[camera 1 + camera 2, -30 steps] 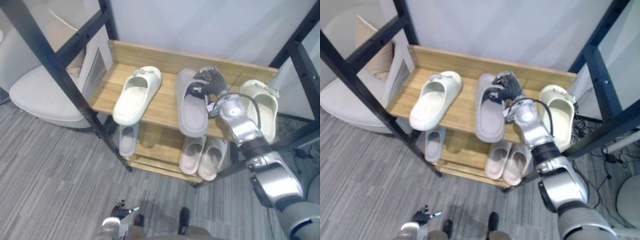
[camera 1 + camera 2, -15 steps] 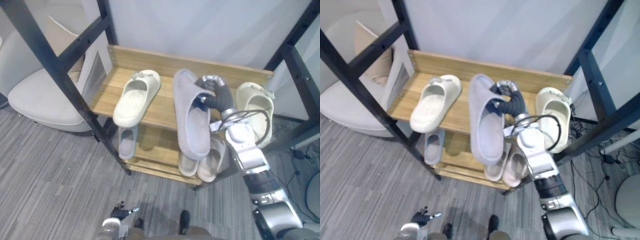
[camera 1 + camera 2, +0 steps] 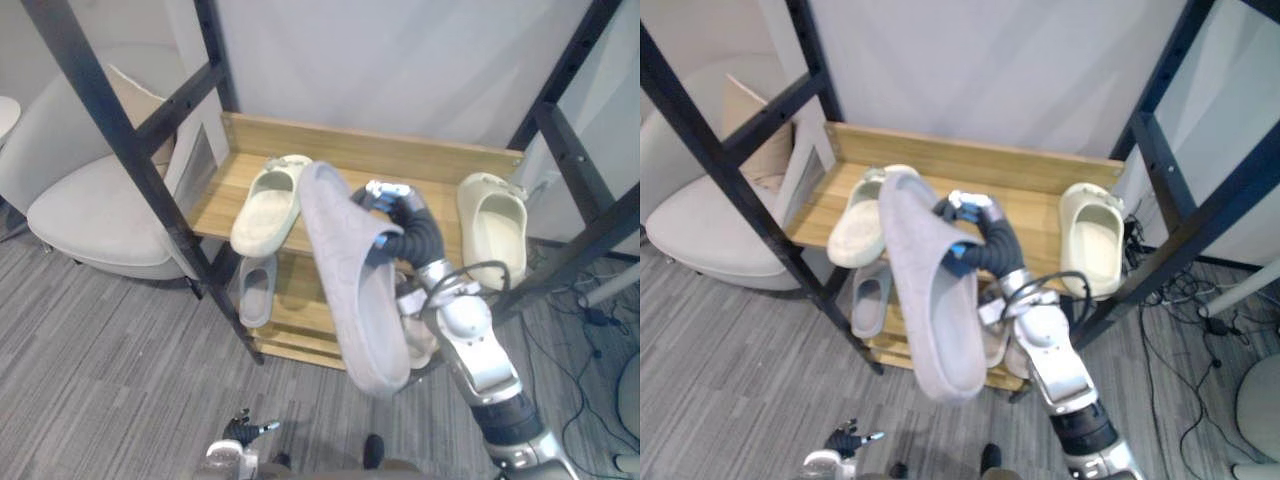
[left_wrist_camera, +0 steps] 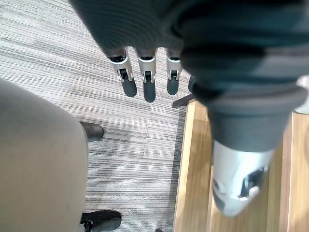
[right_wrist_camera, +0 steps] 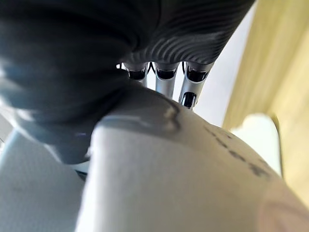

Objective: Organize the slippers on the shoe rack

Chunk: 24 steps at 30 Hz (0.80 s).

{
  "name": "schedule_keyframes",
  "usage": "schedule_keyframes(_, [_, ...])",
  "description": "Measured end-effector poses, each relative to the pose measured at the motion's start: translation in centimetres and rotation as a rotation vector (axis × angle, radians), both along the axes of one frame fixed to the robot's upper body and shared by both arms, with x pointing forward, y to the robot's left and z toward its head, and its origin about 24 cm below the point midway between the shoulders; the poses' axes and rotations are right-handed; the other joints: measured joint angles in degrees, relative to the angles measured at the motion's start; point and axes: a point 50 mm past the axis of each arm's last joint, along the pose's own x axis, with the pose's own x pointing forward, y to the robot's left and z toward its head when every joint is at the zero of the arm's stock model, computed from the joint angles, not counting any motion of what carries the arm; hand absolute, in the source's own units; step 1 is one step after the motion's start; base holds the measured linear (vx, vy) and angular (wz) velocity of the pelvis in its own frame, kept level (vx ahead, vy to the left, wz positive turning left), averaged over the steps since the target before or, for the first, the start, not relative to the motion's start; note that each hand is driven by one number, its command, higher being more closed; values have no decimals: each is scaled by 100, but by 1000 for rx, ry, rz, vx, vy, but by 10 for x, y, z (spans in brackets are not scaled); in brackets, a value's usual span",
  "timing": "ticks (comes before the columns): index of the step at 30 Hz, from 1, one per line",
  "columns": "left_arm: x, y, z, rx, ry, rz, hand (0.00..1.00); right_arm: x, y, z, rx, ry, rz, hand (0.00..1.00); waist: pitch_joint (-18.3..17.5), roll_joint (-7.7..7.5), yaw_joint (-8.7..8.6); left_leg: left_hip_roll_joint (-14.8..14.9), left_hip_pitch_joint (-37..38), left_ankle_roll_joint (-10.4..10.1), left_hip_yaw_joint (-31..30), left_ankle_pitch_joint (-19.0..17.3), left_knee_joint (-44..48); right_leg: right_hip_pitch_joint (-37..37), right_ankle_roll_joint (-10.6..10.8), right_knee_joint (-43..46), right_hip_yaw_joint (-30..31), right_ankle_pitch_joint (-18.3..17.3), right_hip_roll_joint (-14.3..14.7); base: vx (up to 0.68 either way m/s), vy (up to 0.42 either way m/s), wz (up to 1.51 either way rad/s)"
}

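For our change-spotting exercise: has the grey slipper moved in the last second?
Yes. The grey slipper, held by the right hand, has risen off the top shelf toward the robot.

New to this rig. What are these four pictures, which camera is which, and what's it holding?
This is a humanoid robot with two arms that end in hands. Two pictures come from a stereo camera on its head, looking down. The other two come from a camera on each wrist, looking along the hand from very close. In front stands a wooden shoe rack. Its top shelf holds a cream slipper on the left and a second cream slipper on the right. A small grey slipper lies on the shelf below. The right hand is curled round a large grey slipper, held in the air before the rack. The left hand hangs low over the floor, fingers straight, holding nothing.
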Motion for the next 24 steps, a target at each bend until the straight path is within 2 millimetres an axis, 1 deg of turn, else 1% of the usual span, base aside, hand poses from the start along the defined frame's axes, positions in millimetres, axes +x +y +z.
schedule_keyframes(2, [1,0,0,-1,-1,-1,0,-6,9,-10,-26,39,59,100,26,30,17,-16,-51,-3,42,-3,75,-239,-8,428,73,-197,-36,-37,-1,-7])
schedule_keyframes(3, [4,0,1,2,-5,-6,0,-8,12,-14,-35,52,80,100,81,14,22,-63,-164,5,66,-36,229,-468,-14,840,114,-372,-98,-78,6,-4])
schedule_keyframes(4, [10,2,3,9,-21,-11,0,-9,15,-17,-48,61,97,100,232,-47,28,-177,-386,-19,95,-143,592,-813,-19,1453,168,-647,-243,-92,2,4])
schedule_keyframes(5, [14,3,4,12,-29,-13,0,-9,16,-18,-55,65,102,100,308,-73,29,-235,-521,-21,109,-203,797,-965,-15,1723,198,-758,-306,-159,-21,20])
schedule_keyframes(6, [25,2,8,13,-58,-18,0,-8,14,-23,-83,77,102,100,490,-94,29,-347,-968,-22,120,-427,1422,-1366,-29,2310,221,-988,-456,-192,-40,26])
schedule_keyframes(9, [54,-2,19,1,-144,-13,0,-3,5,-34,-154,110,75,100,987,30,8,-374,-2043,-56,55,-984,2798,-2165,-69,3251,169,-1432,-562,-278,-51,32])
schedule_keyframes(10, [59,-3,21,0,-159,-13,0,-2,2,-36,-175,116,65,100,1065,51,-9,-374,-2254,-26,13,-1079,3008,-2321,-75,3391,119,-1480,-576,-258,-36,30])
schedule_keyframes(11, [67,-4,25,-2,-187,-10,0,-1,-2,-37,-216,116,51,100,1178,91,-21,-324,-2566,-71,-7,-1140,3222,-2557,-81,3510,53,-1491,-560,-183,-66,27])
schedule_keyframes(12, [74,-3,28,1,-207,-9,0,0,-6,-37,-254,103,38,100,1258,87,-32,-238,-2797,-77,27,-1140,3320,-2785,-78,3898,35,-1594,-582,-173,-124,41])
schedule_keyframes(13, [78,-2,30,4,-221,-5,0,0,-7,-37,-261,102,31,100,1300,11,-94,-278,-2952,-140,71,-1148,3478,-2844,-144,4192,43,-1825,-669,-111,-146,49])
schedule_keyframes(14, [86,-1,36,6,-254,-4,0,4,-11,-33,-290,78,23,100,1400,32,-154,-281,-3233,-174,65,-1154,3826,-3088,-208,4443,38,-2014,-690,-92,-112,39])
schedule_keyframes(15, [89,-2,37,3,-267,-2,0,6,-12,-30,-301,66,20,100,1411,42,-152,-270,-3374,-209,65,-1177,3974,-3224,-235,4584,37,-2033,-696,-72,-58,19])
schedule_keyframes(16, [97,-3,42,4,-296,-6,0,14,-15,-22,-333,28,-1,100,1438,77,-160,-258,-3765,-242,88,-1249,4332,-3599,-323,4922,36,-2098,-748,-87,-39,6])
schedule_keyframes(17, [106,-4,48,3,-327,-10,0,23,-19,-14,-361,-10,-33,100,1533,96,-199,-258,-4050,-252,85,-1331,4622,-3873,-352,5202,52,-2185,-779,-113,-42,7])
schedule_keyframes(18, [110,-4,51,2,-345,-10,0,26,-20,-10,-374,-28,-46,100,1585,104,-207,-258,-4143,-261,83,-1361,4743,-3965,-357,5313,54,-2210,-787,-143,-36,9])
schedule_keyframes(20, [128,-4,65,-20,-420,-6,0,37,-28,8,-430,-102,-92,100,1823,185,-240,-221,-4632,-282,9,-1551,5377,-4356,-388,5840,32,-2369,-805,-130,-22,12])
schedule_keyframes(22, [130,-12,70,-75,-464,-4,0,41,-37,15,-456,-127,-135,100,1854,321,-164,-229,-4887,-259,-21,-1675,5746,-4573,-386,6171,37,-2508,-852,-95,-3,15])
schedule_keyframes(23, [130,-17,71,-109,-483,14,0,45,-40,23,-476,-162,-163,100,1859,375,-114,-253,-5149,-259,-14,-1763,5998,-4796,-331,6423,89,-2648,-876,-101,3,10])
schedule_keyframes(24, [130,-19,73,-134,-499,32,0,47,-40,31,-490,-200,-177,100,1861,446,-81,-251,-5285,-250,-15,-1826,6169,-4937,-323,6588,116,-2700,-883,-103,2,4])
